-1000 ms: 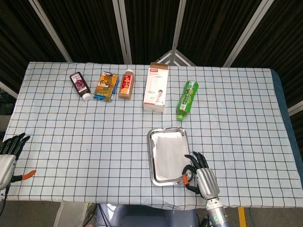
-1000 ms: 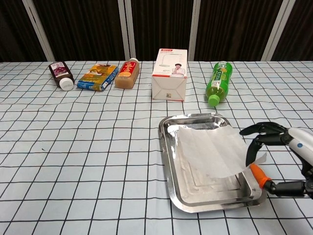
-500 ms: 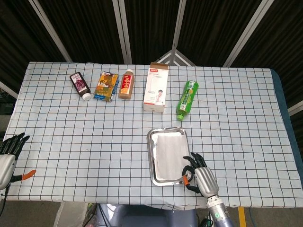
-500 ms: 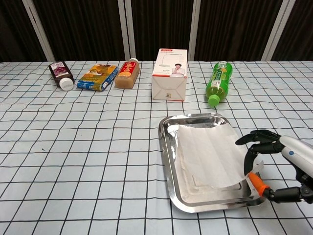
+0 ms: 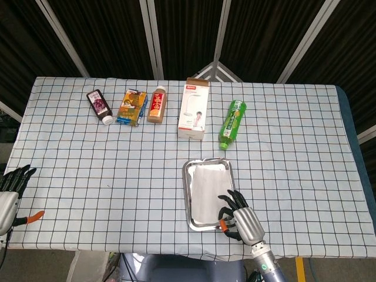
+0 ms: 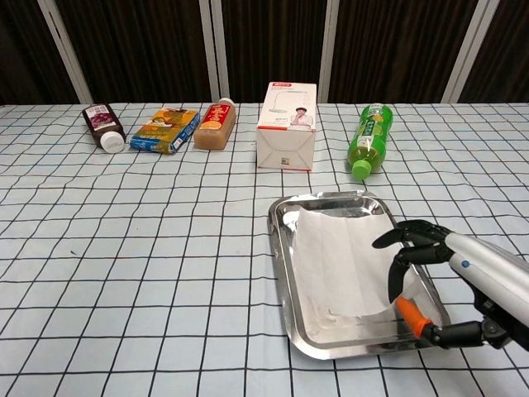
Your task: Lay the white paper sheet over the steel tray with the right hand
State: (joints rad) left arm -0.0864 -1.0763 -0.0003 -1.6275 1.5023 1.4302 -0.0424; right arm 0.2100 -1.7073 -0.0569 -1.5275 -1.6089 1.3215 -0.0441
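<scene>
The right hand pinches the paper sheet's near right edge above the tray. Most of the sheet lies inside the tray; that held edge stands curled up, so flattening and letting go remain.

Robot test bench in a lab or studio

A table under a checked cloth stands before dark slatted panels, with bottles and cartons laid out in a row.
</scene>
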